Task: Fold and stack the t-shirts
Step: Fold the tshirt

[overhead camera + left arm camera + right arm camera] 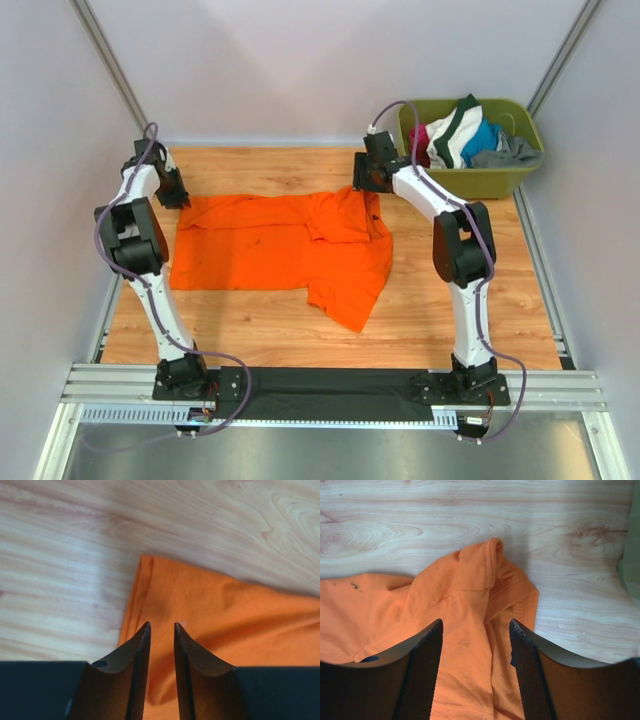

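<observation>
A bright orange t-shirt lies spread on the wooden table, with one sleeve folded over at its far right and a flap hanging toward the near side. My left gripper hovers over the shirt's far left corner. In the left wrist view its jaws stand a narrow gap apart above the orange cloth, holding nothing. My right gripper is over the far right corner. In the right wrist view it is partly open over the rumpled sleeve and hem.
An olive-green plastic tub stands at the back right and holds several more bunched garments. Its edge shows in the right wrist view. Bare wood table surrounds the shirt. Grey walls enclose the table.
</observation>
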`<state>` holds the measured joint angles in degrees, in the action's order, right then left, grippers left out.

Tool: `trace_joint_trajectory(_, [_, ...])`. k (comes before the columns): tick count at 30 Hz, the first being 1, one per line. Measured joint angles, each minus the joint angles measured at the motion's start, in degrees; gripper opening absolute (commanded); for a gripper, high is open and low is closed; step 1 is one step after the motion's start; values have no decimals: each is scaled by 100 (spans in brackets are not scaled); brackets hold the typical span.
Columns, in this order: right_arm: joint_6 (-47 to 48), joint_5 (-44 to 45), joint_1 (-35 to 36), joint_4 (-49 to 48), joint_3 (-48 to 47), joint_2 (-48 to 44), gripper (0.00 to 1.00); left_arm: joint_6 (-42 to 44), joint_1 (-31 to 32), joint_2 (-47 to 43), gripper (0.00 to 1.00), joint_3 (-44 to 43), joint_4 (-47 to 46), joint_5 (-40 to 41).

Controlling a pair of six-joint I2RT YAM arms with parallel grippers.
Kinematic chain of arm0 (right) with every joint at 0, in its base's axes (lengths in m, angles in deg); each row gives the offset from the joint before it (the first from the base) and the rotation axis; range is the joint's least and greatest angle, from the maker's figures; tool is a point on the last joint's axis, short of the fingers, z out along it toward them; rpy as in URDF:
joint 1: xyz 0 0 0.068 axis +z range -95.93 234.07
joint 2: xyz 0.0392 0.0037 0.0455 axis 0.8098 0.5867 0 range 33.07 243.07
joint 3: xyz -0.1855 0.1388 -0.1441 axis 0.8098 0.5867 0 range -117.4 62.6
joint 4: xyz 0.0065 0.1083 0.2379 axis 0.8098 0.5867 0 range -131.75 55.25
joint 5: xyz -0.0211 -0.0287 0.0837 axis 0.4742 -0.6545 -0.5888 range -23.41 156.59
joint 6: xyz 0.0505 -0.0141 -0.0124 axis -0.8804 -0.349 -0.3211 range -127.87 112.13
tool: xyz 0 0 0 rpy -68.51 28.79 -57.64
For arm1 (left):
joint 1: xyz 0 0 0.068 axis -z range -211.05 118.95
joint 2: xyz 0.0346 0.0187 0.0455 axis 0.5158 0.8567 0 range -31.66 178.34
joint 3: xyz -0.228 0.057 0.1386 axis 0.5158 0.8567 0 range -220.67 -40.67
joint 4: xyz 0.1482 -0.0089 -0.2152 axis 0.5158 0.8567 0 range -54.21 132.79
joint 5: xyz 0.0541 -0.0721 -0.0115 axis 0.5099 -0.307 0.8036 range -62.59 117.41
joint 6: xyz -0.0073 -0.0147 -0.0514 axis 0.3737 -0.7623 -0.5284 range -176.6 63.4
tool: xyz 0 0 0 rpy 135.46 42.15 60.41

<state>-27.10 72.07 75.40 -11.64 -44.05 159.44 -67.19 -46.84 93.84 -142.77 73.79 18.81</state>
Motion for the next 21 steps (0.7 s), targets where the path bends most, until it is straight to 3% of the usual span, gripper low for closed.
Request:
trace_joint_trajectory(9, [57, 125, 68, 37, 90, 33, 56, -122, 2, 529, 32, -658, 225, 87])
trace_joint_trajectory(14, [129, 199, 74, 52, 90, 199, 33, -323, 28, 828, 29, -1080, 404, 299])
trace_joint_trajectory(21, [146, 162, 74, 70, 90, 367, 32, -374, 223, 1143, 30, -1552, 804, 1034])
